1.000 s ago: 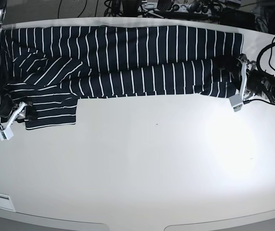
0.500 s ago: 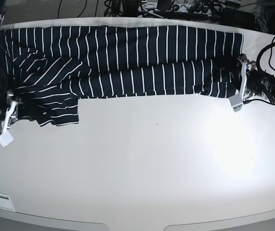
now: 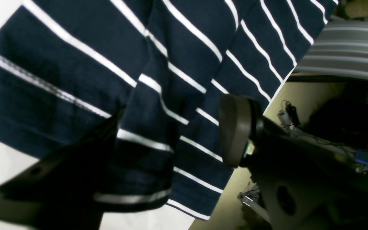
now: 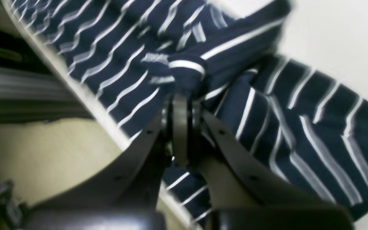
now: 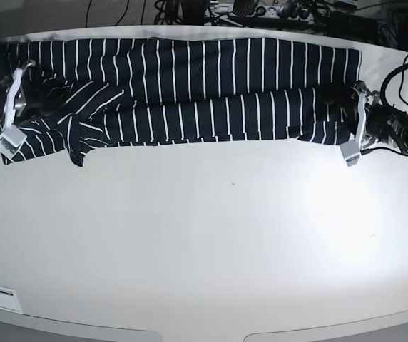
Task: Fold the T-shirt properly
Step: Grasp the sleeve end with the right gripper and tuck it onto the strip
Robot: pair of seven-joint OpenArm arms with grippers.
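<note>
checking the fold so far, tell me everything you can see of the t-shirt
The T-shirt is dark navy cloth with thin white stripes, lying as a long, partly folded band along the far edge of the white table. Its middle is fairly flat; both ends are bunched. The right gripper is shut on a fold at one end. At the other, the left gripper is open, cloth between its fingers.

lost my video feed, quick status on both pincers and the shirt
Right pincer shut on shirt, bunched at its tip. Left pincer open, a shirt fold between its fingers. Shirt in a long band at table's far edge. Nothing in the way.
</note>
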